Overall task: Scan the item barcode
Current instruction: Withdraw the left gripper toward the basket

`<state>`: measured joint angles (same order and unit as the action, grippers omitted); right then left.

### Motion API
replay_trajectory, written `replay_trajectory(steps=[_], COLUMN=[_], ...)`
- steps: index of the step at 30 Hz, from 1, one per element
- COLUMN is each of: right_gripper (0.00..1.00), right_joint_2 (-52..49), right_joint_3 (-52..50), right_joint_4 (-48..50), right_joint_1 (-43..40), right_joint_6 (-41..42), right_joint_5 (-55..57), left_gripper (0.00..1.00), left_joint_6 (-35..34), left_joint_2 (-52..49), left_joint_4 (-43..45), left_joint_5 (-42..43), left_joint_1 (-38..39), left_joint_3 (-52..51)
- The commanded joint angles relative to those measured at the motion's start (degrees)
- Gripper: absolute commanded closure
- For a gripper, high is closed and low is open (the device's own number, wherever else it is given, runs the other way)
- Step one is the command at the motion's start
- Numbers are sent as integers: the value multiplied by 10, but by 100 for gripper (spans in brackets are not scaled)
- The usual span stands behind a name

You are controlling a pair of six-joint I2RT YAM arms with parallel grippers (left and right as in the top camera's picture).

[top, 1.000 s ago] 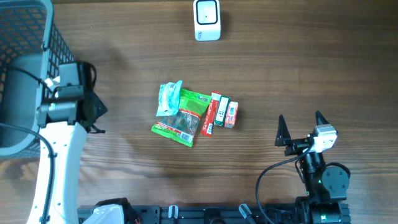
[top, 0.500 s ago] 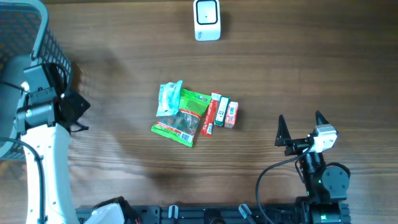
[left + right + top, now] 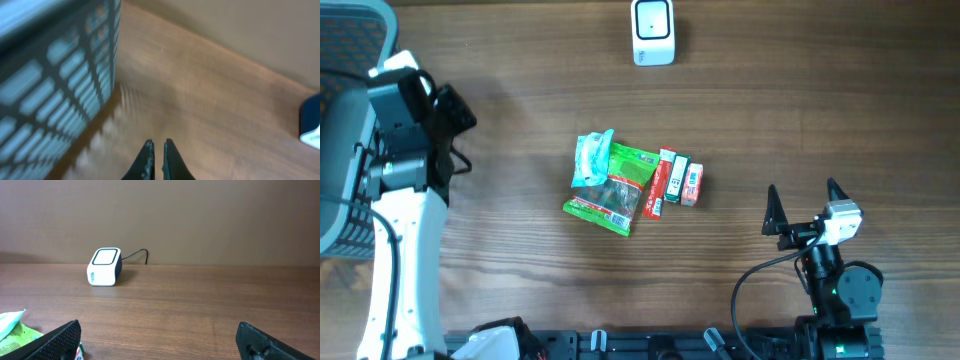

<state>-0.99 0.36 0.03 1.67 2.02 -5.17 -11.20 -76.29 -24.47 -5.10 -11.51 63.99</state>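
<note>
Several items lie in a pile at the table's middle: a green packet (image 3: 617,190), a pale blue packet (image 3: 590,157), a red box (image 3: 667,182), a green box (image 3: 679,180) and an orange-and-white box (image 3: 692,185). The white barcode scanner (image 3: 652,32) stands at the far edge, and it also shows in the right wrist view as the scanner (image 3: 105,266). My left gripper (image 3: 468,116) is shut and empty at the left, beside the basket, far from the pile. The left gripper (image 3: 158,146) points at bare wood. My right gripper (image 3: 804,198) stands open and empty at the near right.
A blue-grey mesh basket (image 3: 342,60) fills the far left corner, and its wall (image 3: 55,75) is close to my left fingers. The scanner's cable (image 3: 136,254) runs back toward the wall. The green packet's corner (image 3: 17,330) shows by my right gripper's left finger.
My left arm has swung toward the basket and then turned, its shut gripper moving toward the far edge. The pile, the scanner and the right arm have not moved.
</note>
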Motion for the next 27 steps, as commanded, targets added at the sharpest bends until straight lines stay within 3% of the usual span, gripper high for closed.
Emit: replay_trajectory(steps=[1,7,27], right_gripper=[0,0,0], right_joint_2=[2,2,2], right_joint_3=[-1,-1,-1], right_joint_4=[3,3,3], right_joint_1=[-2,-2,-2], right_joint_6=[-5,-5,-5], right_joint_5=[-9,-9,-9], left_gripper=[96,96,96], left_joint_6=[99,125,123], left_joint_2=[-40,-74,-78], left_joint_4=[66,131,234], left_joint_5=[-15,-94,-58], left_joint_1=[1,-3,-42], left_joint_3=[4,4,4])
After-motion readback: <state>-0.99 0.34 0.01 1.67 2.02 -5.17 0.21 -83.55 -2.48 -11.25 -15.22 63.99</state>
